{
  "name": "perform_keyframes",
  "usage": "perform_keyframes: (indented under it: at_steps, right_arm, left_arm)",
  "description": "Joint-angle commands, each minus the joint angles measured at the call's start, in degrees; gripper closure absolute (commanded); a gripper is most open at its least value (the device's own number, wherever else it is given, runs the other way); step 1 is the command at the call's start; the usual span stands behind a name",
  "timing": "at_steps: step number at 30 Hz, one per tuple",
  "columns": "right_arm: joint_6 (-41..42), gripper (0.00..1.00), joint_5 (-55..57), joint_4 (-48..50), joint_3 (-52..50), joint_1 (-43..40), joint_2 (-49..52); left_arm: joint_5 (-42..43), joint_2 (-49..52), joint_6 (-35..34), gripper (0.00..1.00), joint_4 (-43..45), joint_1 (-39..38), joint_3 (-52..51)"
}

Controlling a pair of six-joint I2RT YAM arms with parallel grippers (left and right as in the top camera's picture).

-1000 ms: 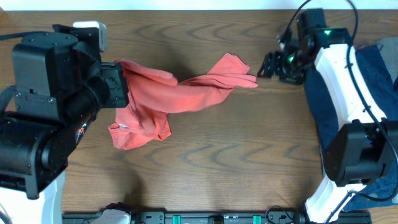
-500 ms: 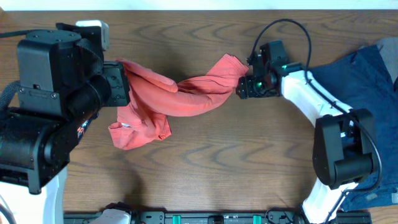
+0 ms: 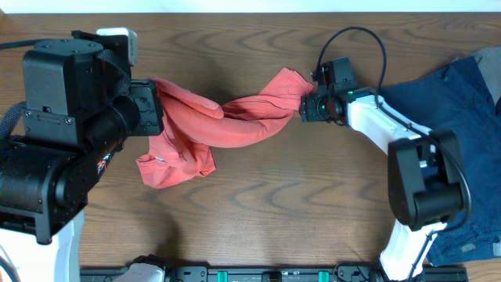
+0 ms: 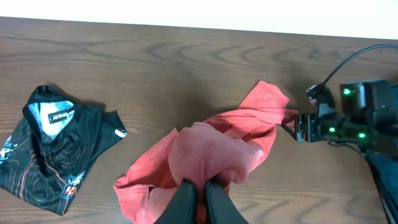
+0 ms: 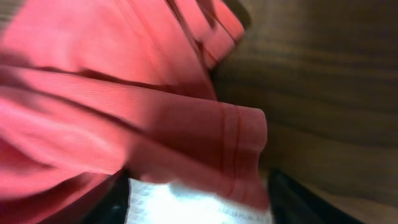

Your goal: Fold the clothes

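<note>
The clothes, a coral-red T-shirt (image 3: 235, 125), hang twisted in a rope across the wooden table. My left gripper (image 4: 199, 186) is shut on a bunched fold at the shirt's left end and holds it off the table; a loose part (image 3: 176, 164) droops below it. My right gripper (image 3: 307, 108) sits at the shirt's right end. In the right wrist view a stitched hem (image 5: 239, 149) of the shirt (image 5: 124, 106) lies between the widely spread fingers (image 5: 292, 199), over a bright patch. The right gripper (image 5: 199, 202) is open and the cloth is not pinched.
A black garment with red-and-white print (image 4: 50, 149) lies crumpled on the table left of the shirt. A large navy blue garment (image 3: 462, 102) covers the right side of the table, behind the right arm. The table's far edge (image 4: 186, 25) runs close behind the shirt.
My right arm has come down and a little left from just beside the shirt's right end and has slid its jaws around the hem. The left gripper has held still.
</note>
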Motion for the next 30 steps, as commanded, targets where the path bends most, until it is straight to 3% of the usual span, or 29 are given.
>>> perform_keyframes:
  at_steps: [1, 3, 8, 17, 22, 27, 28, 29, 30]
  right_arm:
    - [0.83, 0.52, 0.57, 0.98, -0.70, 1.14, 1.95]
    - [0.85, 0.99, 0.57, 1.33, -0.59, 1.11, 1.90]
    - [1.46, 0.99, 0.59, -5.33, 1.42, -0.22, -1.57]
    - [3.02, 0.99, 0.81, -23.74, 7.19, -4.72, -19.32]
    - [3.17, 0.99, 1.53, -15.08, 8.20, -4.70, -26.53]
    - [3.17, 0.99, 1.33, -2.51, 8.20, -4.26, -23.19]
    - [3.17, 0.98, 1.20, -0.85, 8.20, -4.09, -21.73]
    - [3.17, 0.87, 1.20, 0.17, 8.20, -4.00, -20.31]
    - [3.17, 0.69, 1.22, 0.96, 8.20, -4.00, -18.64]
  left_arm:
    - [-0.68, 0.22, 1.16, 0.94, 0.07, 0.09, 0.68]
    - [-0.68, 0.22, 1.16, 0.94, -0.02, 0.09, 0.68]
    - [-0.68, 0.22, 1.16, 0.94, -0.50, 0.09, 0.63]
    - [-0.68, 0.22, 1.16, 0.94, -0.90, 0.09, 0.63]
    - [-0.68, 0.33, 1.16, 0.94, -0.87, 0.09, 0.63]
    - [-0.68, 0.94, 1.16, 0.94, -1.36, 0.09, 0.63]
    - [-0.68, 1.11, 1.16, 0.94, -1.51, 0.09, 0.63]
    - [-0.68, 1.36, 1.16, 0.94, -1.57, 0.09, 0.59]
    - [-0.68, 1.57, 1.16, 0.94, -1.64, 0.09, 0.55]
